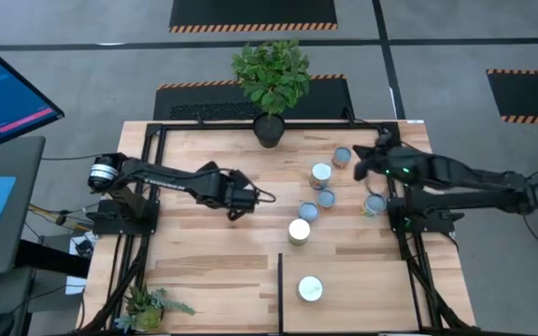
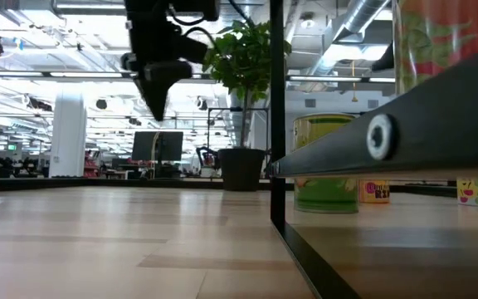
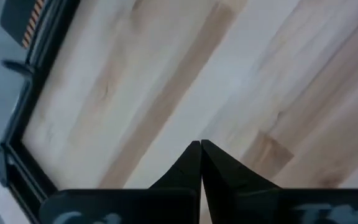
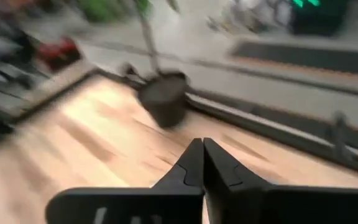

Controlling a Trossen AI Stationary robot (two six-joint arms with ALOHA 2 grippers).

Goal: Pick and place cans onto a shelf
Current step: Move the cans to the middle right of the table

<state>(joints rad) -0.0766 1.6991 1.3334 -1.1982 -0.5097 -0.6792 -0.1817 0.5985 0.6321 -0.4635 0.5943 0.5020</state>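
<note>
The light-wood plank surface [image 1: 204, 243] was framed by thin black metal bars. A black pot [image 1: 269, 130] at its far edge held a leafy green plant [image 1: 271, 73]; a smaller plant [image 1: 148, 306] sat at the near left corner. Five short cylindrical cans with round pale tops [image 1: 322, 175] stood clustered right of centre, and one more [image 1: 375, 204] stood beside the right arm's base. A seventh can [image 1: 310, 288] stood alone on the shelf [image 1: 353, 299], the near right section set off by a black bar; in the low view its red-and-green-labelled side [image 2: 326, 162] showed above the bar.

The left end effector [image 1: 239, 200] hung over bare planks left of the cluster, fingers pressed together and empty [image 3: 201, 163]. The right end effector [image 1: 364, 161] hung near the far right cans, its fingers likewise together, holding nothing [image 4: 202, 163], facing the pot.
</note>
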